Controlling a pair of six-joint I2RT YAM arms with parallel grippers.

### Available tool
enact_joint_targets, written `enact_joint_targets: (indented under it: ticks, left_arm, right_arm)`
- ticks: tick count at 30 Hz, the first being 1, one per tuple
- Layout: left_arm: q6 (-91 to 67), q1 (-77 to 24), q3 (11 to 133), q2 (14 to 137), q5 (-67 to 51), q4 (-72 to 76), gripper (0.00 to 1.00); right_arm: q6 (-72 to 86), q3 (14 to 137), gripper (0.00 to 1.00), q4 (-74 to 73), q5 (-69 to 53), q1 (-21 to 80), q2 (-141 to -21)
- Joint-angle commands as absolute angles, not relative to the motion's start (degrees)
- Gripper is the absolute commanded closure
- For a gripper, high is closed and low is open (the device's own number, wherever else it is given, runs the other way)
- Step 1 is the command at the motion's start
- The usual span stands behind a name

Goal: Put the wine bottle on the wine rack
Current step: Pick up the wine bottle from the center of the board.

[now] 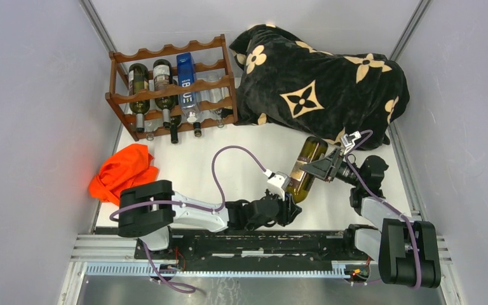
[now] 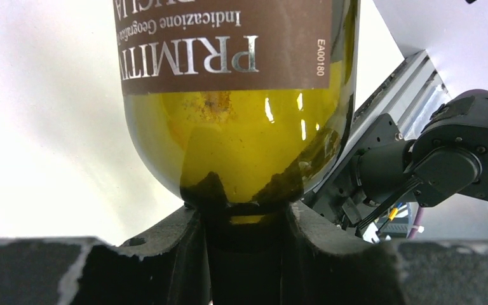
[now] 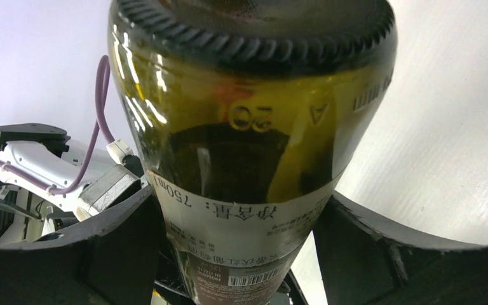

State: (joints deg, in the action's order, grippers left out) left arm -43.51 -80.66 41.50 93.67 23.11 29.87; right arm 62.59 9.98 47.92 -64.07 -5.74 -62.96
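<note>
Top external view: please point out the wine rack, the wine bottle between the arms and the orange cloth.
wine rack [image 1: 165, 49], top external view, on its top wavy rail.
wine bottle [image 1: 311, 151], top external view, on the glass near its base.
orange cloth [image 1: 124, 170], top external view, on the middle of the heap.

In the left wrist view the neck of the wine bottle is hidden between the dark fingers, and the top edge cuts its label. From above, the black blanket covers whatever is under it, and the print on the bottles in the wine rack is too small to read.
</note>
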Motion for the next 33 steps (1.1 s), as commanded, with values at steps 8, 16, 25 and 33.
enact_joint_targets:
  ticks: [8,16,25,33]
  left_arm:
    - [-33.4,-77.9,44.8,85.8,17.9,29.3,0.98]
    - [-30.9,-75.7,48.5,86.4,9.9,22.1,0.98]
    - [-31.9,-74.7,49.5,87.1,7.3,24.3,0.86]
    - [-34.8,-74.7,46.1,86.1,8.9,29.8,0.42]
  right_arm:
    - [48.9,17.0,0.02,44.7,-64.8,-7.6,-64.9]
    - [44.9,18.1,0.02,38.6,-63.8,-6.8,-65.3]
    - [51.2,17.1,0.72,41.9,-64.5,-6.5,-67.5]
    - [57.1,15.5,0.85,47.6,-65.0,-7.3,-68.0]
